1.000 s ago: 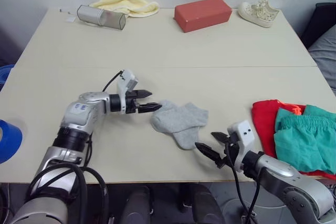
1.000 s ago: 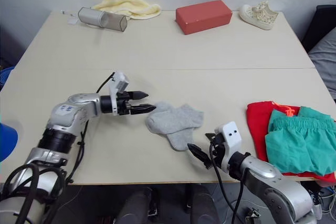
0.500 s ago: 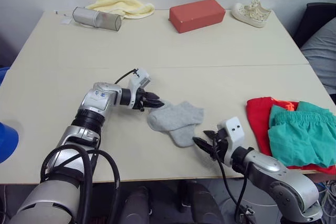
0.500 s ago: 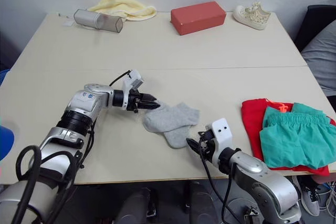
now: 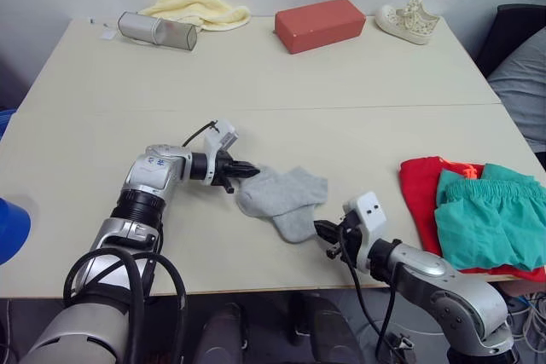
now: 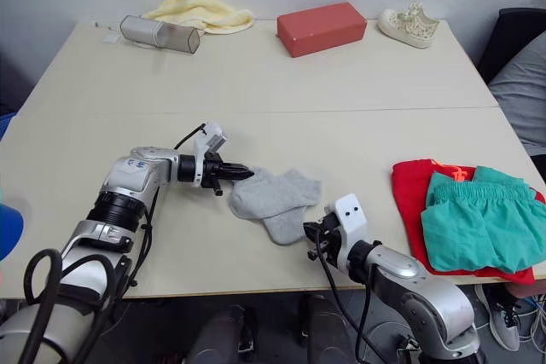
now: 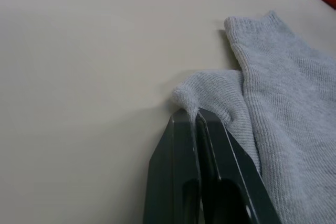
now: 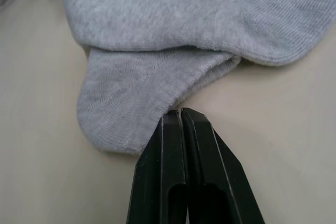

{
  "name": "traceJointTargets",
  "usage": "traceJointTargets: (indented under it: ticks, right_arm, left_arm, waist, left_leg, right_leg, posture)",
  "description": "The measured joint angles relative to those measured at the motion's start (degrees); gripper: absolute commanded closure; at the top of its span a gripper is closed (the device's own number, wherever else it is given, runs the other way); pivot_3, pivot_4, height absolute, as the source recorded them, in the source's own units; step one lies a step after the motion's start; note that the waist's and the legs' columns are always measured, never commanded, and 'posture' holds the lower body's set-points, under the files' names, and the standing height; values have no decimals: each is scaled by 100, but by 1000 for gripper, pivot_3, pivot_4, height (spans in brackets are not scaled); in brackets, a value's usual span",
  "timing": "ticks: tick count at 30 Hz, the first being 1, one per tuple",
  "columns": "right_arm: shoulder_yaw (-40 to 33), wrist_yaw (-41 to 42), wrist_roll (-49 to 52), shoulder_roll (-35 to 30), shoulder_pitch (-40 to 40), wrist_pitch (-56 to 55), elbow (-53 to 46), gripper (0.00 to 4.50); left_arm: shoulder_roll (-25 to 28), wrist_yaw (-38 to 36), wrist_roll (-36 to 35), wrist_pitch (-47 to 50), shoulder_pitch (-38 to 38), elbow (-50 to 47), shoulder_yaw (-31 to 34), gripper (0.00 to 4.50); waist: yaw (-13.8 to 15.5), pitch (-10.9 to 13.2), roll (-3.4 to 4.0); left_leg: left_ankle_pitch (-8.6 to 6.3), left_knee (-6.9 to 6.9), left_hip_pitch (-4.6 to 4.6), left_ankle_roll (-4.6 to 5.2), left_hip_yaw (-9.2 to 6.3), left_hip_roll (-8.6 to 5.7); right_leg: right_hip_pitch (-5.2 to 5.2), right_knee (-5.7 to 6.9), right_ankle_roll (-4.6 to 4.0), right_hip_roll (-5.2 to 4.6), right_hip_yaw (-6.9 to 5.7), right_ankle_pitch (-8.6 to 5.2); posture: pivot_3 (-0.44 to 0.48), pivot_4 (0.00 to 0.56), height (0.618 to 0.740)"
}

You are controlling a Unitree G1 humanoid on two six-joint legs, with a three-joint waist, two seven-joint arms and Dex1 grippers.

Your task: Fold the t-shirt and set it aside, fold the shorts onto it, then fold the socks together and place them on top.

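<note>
Both grippers have closed, the left one on the socks (image 5: pixel 282 197).

Left arm: reaching forward and inward over the table, forearm low and nearly level.
Left gripper (image 5: pixel 245 170): black fingers (image 7: pixel 210 145) pressed together, pinching a small ridge of the socks (image 5: pixel 281 196) at their left edge.
Right arm: bent at the near table edge, wrist angled inward toward the left.
Right gripper (image 5: pixel 322 229): fingers (image 8: pixel 170 145) closed flat against each other, tips at the near edge of the socks, nothing visibly between them.
</note>
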Motion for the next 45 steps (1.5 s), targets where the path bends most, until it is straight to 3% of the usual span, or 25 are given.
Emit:
traceJointTargets:
  ticks: [10, 11, 20, 28, 32, 41, 45]
  right_arm:
    - [-683, -116, 828, -15, 213, 616, -282, 149]
    - [-725, -160, 950, 26, 231, 668, -309, 22]
    - [-1198, -548, 1814, 85, 174, 1032, -163, 22]
    - [-576, -707, 1622, 66, -183, 1120, -134, 22]
    - [-349, -735, 1357, 162, -460, 1024, 138, 1251]
    - [-88, -435, 1156, 13, -606, 1098, 369, 4476]
    - [-7, -287, 1148, -16, -706, 1143, 427, 4476]
  left_arm:
    - [108, 242, -171, 406, 525, -739, 263, 4500]
    - [108, 258, -179, 420, 530, -743, 277, 4500]
    - [90, 365, -212, 415, 548, -763, 300, 4500]
    - [30, 478, -259, 433, 629, -856, 362, 4500]
    - [15, 523, -270, 493, 637, -878, 386, 4500]
    - [21, 587, -308, 608, 735, -1078, 436, 4500]
    - [21, 647, -381, 687, 890, -1256, 522, 4500]
  waist:
    - [12, -1, -1]
    - [6, -1, -1]
    - [8, -1, -1]
    - [2, -3, -5]
    - [-1, -5, -7]
    - [-4, -5, -7]
    - [-3, -5, -7]
  left_leg:
    - [5, 0, 4, 2, -3, -4]
    - [5, 0, 4, 1, -2, -4]
    - [17, -2, 7, 0, -2, -5]
    - [23, -3, 10, -3, -3, -5]
    - [30, -2, 10, -3, -2, -5]
    - [32, -10, 9, -6, -2, -4]
    - [32, -9, 9, -5, -2, -4]
  right_leg:
    - [3, 5, -2, -8, 1, 1]
    - [3, 5, -3, -8, 1, 2]
    - [3, 7, -12, -10, 1, 11]
    - [4, 9, -14, -8, 1, 13]
    - [5, 8, -17, -9, 1, 22]
    - [2, 3, -17, -8, 0, 22]
    - [2, 5, -17, -9, 1, 22]
  posture:
    - [0, 150, 740]
    - [0, 150, 740]
    - [0, 150, 740]
    - [0, 150, 740]
    - [0, 150, 740]
    - [0, 150, 740]
    - [0, 150, 740]
